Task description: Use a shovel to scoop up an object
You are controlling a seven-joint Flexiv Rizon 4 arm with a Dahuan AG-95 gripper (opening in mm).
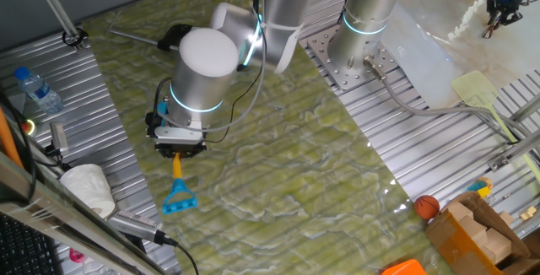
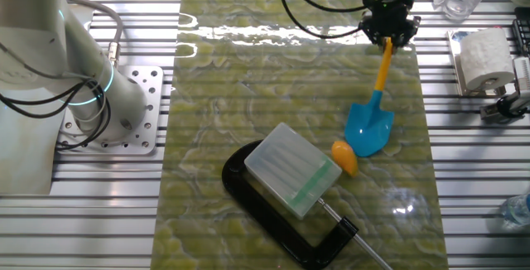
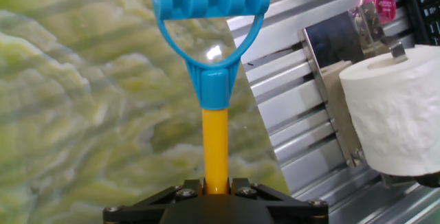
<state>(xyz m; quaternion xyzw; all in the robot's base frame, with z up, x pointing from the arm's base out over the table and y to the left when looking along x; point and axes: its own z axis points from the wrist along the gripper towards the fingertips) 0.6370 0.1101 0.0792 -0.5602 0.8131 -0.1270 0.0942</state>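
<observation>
My gripper [image 2: 387, 40] is shut on the yellow shaft of the shovel [image 2: 380, 79]. In the other fixed view the blue blade [image 2: 369, 127] rests on the green mat, its tip touching the small orange-yellow object [image 2: 345, 156]. The object lies between the blade and a clear plastic box [image 2: 293, 168]. In the hand view the shaft [image 3: 215, 145] runs up from between my fingers to the blue D-shaped end [image 3: 211, 1]. In one fixed view the D-shaped end [image 1: 180, 197] sticks out below the gripper [image 1: 178, 151]; blade and object are hidden there.
A black C-clamp [image 2: 273, 212] lies under the clear box. A toilet roll [image 3: 392, 117] stands on the metal table to the right of the handle. An orange ball [image 1: 427, 206], a pale green spatula [image 1: 485, 98], a water bottle [image 1: 38, 89] and wooden blocks [image 1: 481, 229] lie around the mat.
</observation>
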